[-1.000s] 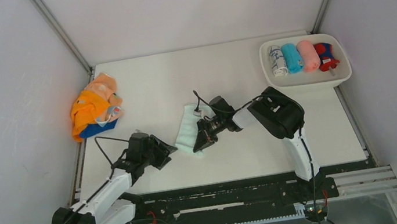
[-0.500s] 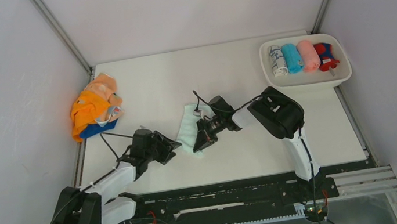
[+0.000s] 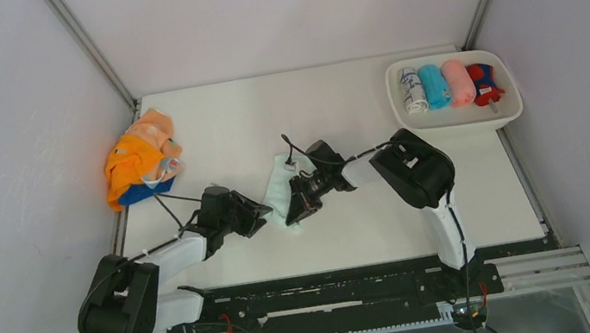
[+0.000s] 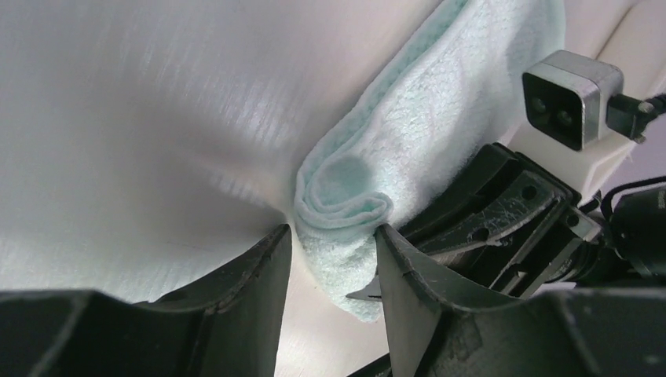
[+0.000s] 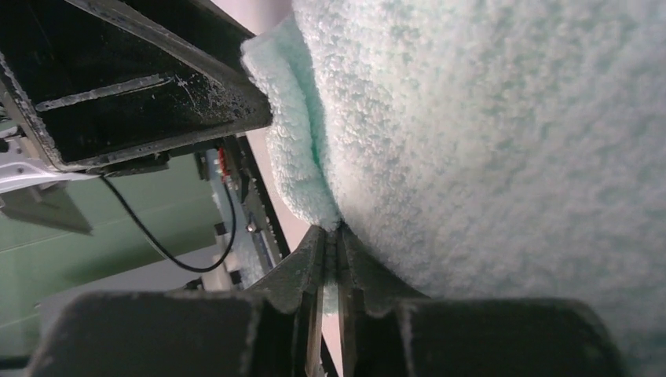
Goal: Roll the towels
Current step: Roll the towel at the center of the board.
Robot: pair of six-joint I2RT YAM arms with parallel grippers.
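A pale mint towel (image 3: 279, 188) lies mid-table, its near end folded over into a small curl (image 4: 345, 196). My left gripper (image 3: 258, 216) comes in from the left; its jaws (image 4: 334, 236) are closing on both sides of that curled end. My right gripper (image 3: 295, 211) comes from the right and is shut on the towel's near edge (image 5: 336, 236), with a thin bit of cloth pinched between the fingertips. The mint towel (image 5: 487, 141) fills the right wrist view. The two grippers are almost touching.
A pile of loose towels (image 3: 138, 158) in orange, peach and dark blue lies at the table's left edge. A white oval tray (image 3: 458, 123) at the back right holds several rolled towels. The right arm's wrist camera (image 4: 569, 98) shows close to the left fingers.
My left gripper has moved right to the towel's near end and now has it between its jaws. The right gripper has stayed pinched on the towel.
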